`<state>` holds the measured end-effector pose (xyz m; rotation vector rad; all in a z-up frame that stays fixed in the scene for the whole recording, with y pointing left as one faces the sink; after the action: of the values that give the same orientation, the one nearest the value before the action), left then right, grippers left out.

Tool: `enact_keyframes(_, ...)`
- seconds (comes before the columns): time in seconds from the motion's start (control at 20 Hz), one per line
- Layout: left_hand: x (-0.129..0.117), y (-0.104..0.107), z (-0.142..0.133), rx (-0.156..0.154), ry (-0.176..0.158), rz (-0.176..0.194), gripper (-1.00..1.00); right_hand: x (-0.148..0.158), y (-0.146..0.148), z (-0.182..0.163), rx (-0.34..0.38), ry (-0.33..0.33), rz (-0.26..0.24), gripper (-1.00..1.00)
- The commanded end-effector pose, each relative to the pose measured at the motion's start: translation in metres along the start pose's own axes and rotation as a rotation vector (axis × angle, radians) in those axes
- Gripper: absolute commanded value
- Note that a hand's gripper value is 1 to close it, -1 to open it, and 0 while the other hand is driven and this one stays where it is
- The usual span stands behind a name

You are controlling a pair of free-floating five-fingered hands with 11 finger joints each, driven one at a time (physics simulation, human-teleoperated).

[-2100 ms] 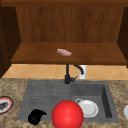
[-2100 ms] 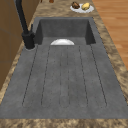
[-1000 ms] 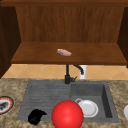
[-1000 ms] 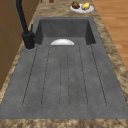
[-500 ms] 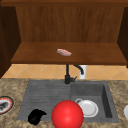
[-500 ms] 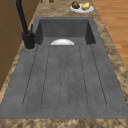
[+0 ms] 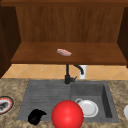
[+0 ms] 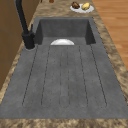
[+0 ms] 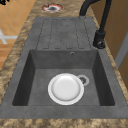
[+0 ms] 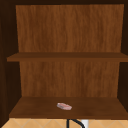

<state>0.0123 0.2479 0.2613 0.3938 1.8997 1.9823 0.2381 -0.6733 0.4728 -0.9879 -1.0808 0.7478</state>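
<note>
My left hand shows as a black shape low in the front view, over the front edge of the grey drainboard. A black bit of a hand pokes in at the top left corner of the right side view, out past the counter's front edge. Just right of the left hand is a big red ball, in front of the sink's front rim. A white plate lies flat in the sink basin beside the drain. Nothing is in the hand that I can see.
A black faucet stands behind the basin, with a flat white strip on the wall behind it. A small pink object lies on the lower cabinet shelf. A red-rimmed plate sits on the left counter, and a plate of food on the right.
</note>
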Motion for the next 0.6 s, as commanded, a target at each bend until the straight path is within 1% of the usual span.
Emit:
enact_keyframes(0.0, 0.0, 0.0, 0.0, 0.0, 0.0, 0.0, 0.0, 0.024, 0.009, 0.012, -0.043, -0.03, -0.013, -1.0)
enact_keyframes(0.25, 0.0, 0.0, 0.0, 0.0, 0.0, 0.0, 0.0, 0.054, 0.014, 0.029, -0.028, -0.026, -0.003, -1.0)
enact_keyframes(0.55, 0.0, 0.0, 0.0, 0.0, 0.0, 0.0, 0.0, 0.091, 0.032, 0.048, -0.082, -0.032, -0.015, -1.0)
